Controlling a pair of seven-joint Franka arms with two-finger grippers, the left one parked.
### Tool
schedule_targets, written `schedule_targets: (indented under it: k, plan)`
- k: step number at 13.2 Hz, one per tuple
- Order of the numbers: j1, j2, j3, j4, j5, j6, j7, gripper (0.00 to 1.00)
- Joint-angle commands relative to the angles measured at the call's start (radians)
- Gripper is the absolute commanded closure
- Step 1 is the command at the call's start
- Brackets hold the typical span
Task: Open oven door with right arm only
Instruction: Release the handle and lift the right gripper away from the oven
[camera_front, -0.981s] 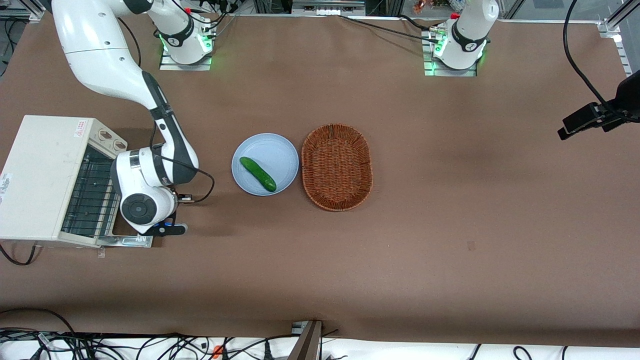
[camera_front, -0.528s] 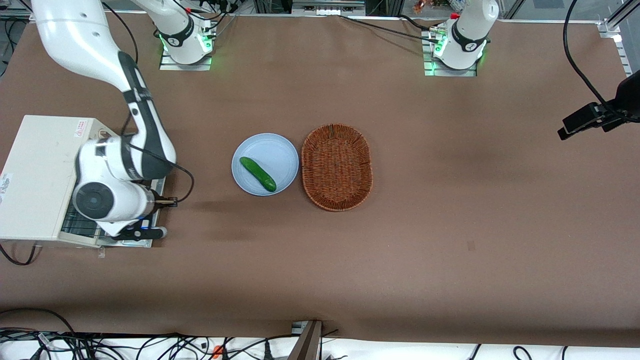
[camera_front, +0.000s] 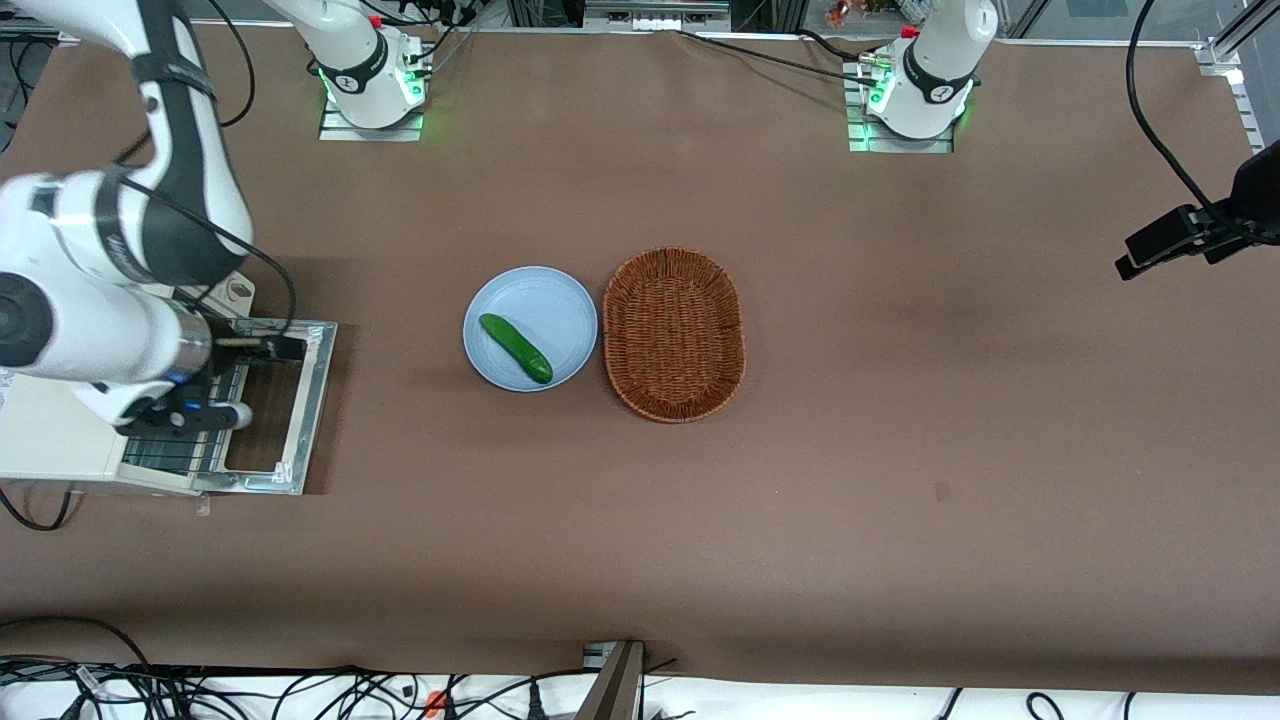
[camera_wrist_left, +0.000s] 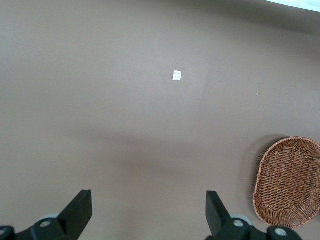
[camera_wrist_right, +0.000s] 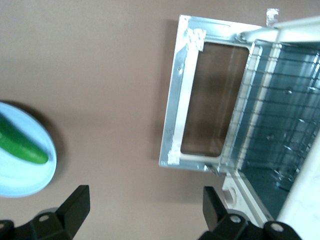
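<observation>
One step seems left: lift the gripper (camera_front: 190, 415), fingers apart and empty, straight up off the flat-lying oven door (camera_front: 312, 400).

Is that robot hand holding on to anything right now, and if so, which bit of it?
Nothing. The hand is open and empty, raised above the oven, clear of the oven door, which lies folded down flat.

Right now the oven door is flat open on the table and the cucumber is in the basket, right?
Not quite. The oven door does lie open, but the cucumber is on the blue plate beside the basket, as the front view shows. The gripper hangs above the oven, fingers open.
</observation>
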Motion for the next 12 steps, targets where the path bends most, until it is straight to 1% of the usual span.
schedule_targets:
  k: [1,6,8,10,12]
  plan:
    - [-0.011,-0.092,-0.036,-0.023,0.041,-0.074,-0.056,0.0]
    - [-0.011,-0.242,-0.039,-0.032,0.041,-0.169,-0.039,0.0]
    - [-0.057,-0.303,-0.018,-0.041,0.043,-0.198,-0.039,0.0]
    - [-0.132,-0.354,0.034,-0.056,0.041,-0.229,-0.041,0.0]
    - [-0.14,-0.417,0.038,-0.108,0.033,-0.233,-0.041,0.0]
